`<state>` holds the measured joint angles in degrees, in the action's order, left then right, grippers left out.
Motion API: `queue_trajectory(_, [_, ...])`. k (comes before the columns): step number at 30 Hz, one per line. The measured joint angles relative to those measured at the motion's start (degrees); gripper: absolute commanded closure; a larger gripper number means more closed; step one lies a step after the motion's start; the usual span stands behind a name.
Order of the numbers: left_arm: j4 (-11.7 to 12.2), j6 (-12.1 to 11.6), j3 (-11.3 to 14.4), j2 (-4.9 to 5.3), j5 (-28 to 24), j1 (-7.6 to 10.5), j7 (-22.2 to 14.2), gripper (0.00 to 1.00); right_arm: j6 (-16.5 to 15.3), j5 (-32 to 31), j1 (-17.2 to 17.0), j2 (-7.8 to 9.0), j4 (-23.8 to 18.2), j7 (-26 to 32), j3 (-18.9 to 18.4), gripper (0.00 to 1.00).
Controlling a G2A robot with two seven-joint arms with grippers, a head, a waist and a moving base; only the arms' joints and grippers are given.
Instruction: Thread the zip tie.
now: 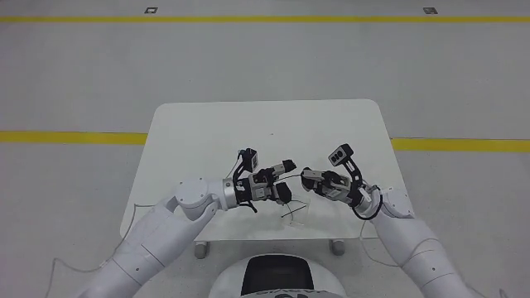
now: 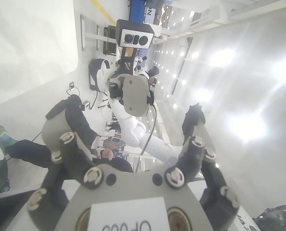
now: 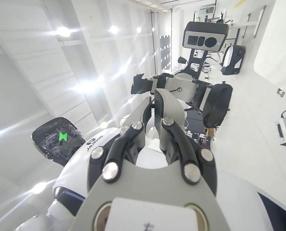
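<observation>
Over the front of the white table [image 1: 265, 132] my two grippers face each other, tips a short gap apart. My left gripper [image 1: 281, 184] [image 2: 131, 111] is open, its black fingertips [image 2: 66, 106] spread wide and the end of a thin black zip tie between them. My right gripper [image 1: 306, 177] [image 3: 155, 97] is shut, pads pressed together on that zip tie. From the right wrist view the open left gripper [image 3: 179, 94] sits just beyond my shut fingers. A thin dark zip tie [image 1: 294, 209] shows just below the grippers near the table's front edge.
The rest of the tabletop behind the grippers is bare white surface. Grey floor with yellow lines [image 1: 265, 19] surrounds the table. The table's front edge lies close under both forearms.
</observation>
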<state>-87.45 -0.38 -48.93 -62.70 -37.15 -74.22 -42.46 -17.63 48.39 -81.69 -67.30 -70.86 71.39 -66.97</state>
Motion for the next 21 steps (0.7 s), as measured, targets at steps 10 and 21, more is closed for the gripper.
queue_trajectory(10, [0.0,0.1,-0.1,0.01,-0.3,-0.04,0.3,0.00,-0.1,0.0,-0.2,0.04,-0.2,0.7,-0.2,1.00])
queue_trajectory(21, [0.2,0.3,0.0,-0.02,-0.7,0.13,-0.2,0.00,0.3,-0.4,-0.1,-0.03,0.0,0.5,0.1,1.00])
